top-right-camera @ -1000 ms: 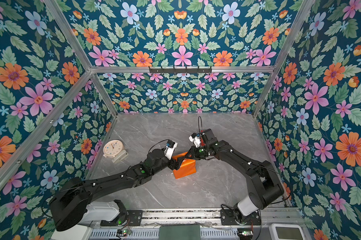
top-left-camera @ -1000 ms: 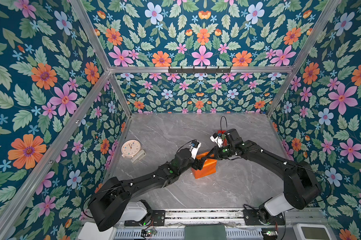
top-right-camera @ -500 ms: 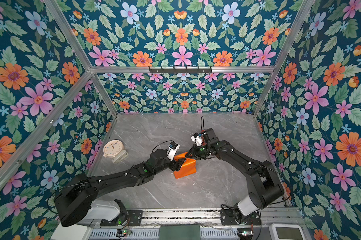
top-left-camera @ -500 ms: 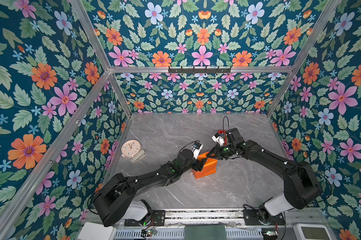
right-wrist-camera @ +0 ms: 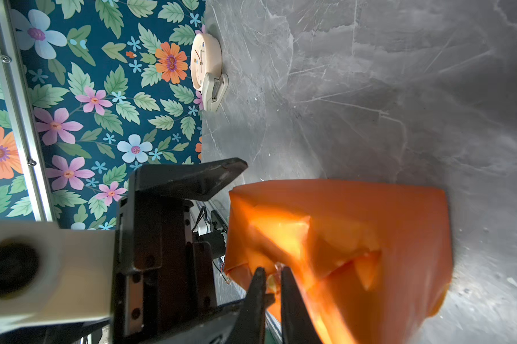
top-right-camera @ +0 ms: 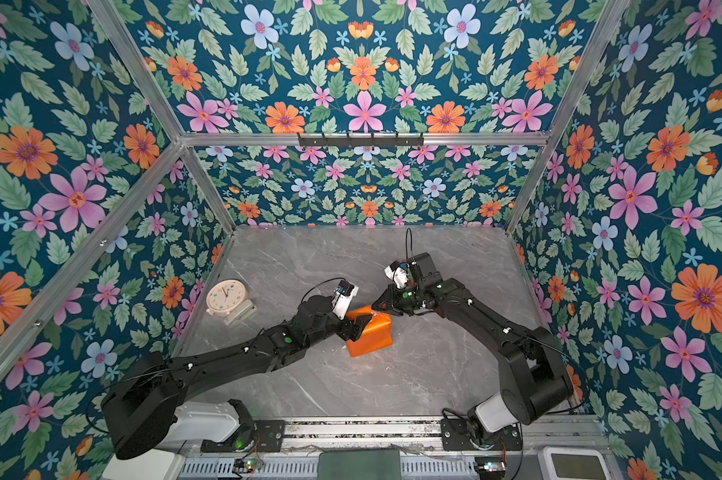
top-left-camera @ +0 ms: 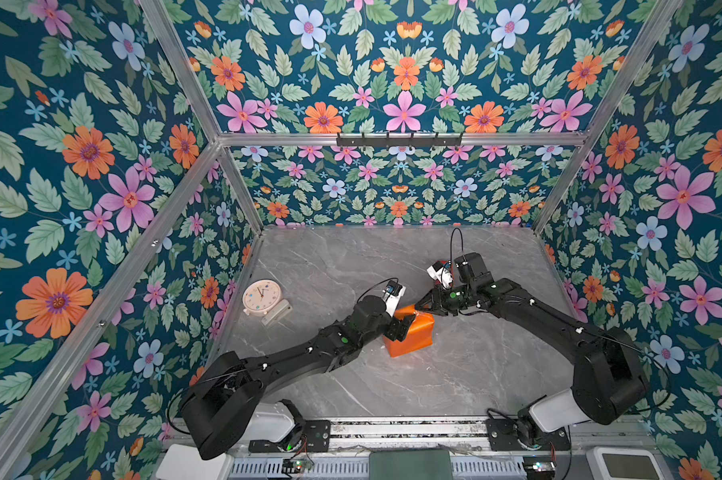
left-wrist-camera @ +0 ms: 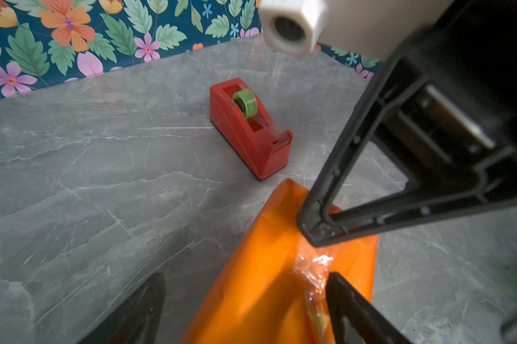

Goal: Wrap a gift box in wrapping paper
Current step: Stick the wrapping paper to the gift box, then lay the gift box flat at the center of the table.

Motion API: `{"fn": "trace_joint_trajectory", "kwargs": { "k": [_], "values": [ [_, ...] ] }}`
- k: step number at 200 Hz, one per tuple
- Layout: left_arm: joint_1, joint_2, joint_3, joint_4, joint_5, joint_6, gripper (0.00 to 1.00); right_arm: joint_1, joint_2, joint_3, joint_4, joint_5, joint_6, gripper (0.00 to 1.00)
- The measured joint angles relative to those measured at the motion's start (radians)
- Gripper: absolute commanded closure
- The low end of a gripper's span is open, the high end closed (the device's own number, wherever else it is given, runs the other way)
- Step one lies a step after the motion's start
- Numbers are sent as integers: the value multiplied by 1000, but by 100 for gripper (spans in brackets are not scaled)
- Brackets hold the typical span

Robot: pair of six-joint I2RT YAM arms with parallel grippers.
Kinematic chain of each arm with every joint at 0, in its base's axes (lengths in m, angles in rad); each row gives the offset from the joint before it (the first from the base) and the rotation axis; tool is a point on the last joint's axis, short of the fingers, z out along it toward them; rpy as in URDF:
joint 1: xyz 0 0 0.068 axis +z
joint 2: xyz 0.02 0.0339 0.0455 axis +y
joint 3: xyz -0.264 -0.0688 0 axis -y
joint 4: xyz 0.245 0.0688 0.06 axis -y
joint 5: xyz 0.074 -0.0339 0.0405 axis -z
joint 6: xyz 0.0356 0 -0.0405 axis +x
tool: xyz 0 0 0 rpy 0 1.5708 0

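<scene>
Little had changed over the last second. The left arm had kept the left hand over the side of the parcel nearest that arm, while the right arm had risen slightly and the parcel had kept its place. The wrapping paper, glossy orange side out, sat folded round the gift box, which was wholly hidden inside it. The parcel lay mid-tabletop, near the red tape dispenser but not touching it. The left hand stood open and gripped nothing, with one finger over the paper's top and the other off to the side above bare tabletop. The right hand was all but closed at the parcel's far end, its fingertips just above the paper, with a crinkled scrap of clear tape beside it. The wrap looked nearly done. The left hand had probably come in to press an end flap or steady the parcel.
</scene>
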Motion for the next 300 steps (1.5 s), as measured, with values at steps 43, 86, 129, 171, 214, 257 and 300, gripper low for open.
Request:
{"fn": "trace_joint_trajectory", "kwargs": {
  "k": [43, 86, 129, 171, 214, 257, 300],
  "values": [
    [0, -18, 7, 7, -37, -16, 11, 0, 11, -4, -16, 5, -8, 85],
    [4, -78, -20, -14, -78, -37, 10, 0, -23, 14, -32, 4, -26, 80],
    [53, -154, -50, -77, -88, -117, 9, 0, -116, 5, -61, 40, -63, 72],
    [85, -180, -23, -167, -4, -183, 8, 30, -238, -81, -159, 169, -131, 73],
    [110, -223, -41, -229, -9, -211, 8, 156, -267, -165, -156, 185, -159, 80],
    [200, -198, 26, -254, -19, -238, 8, 185, -147, -137, -59, 186, -153, 84],
    [272, -198, 20, -258, -8, -264, 8, 185, -71, -39, -21, 216, -151, 83]
  ]
}}
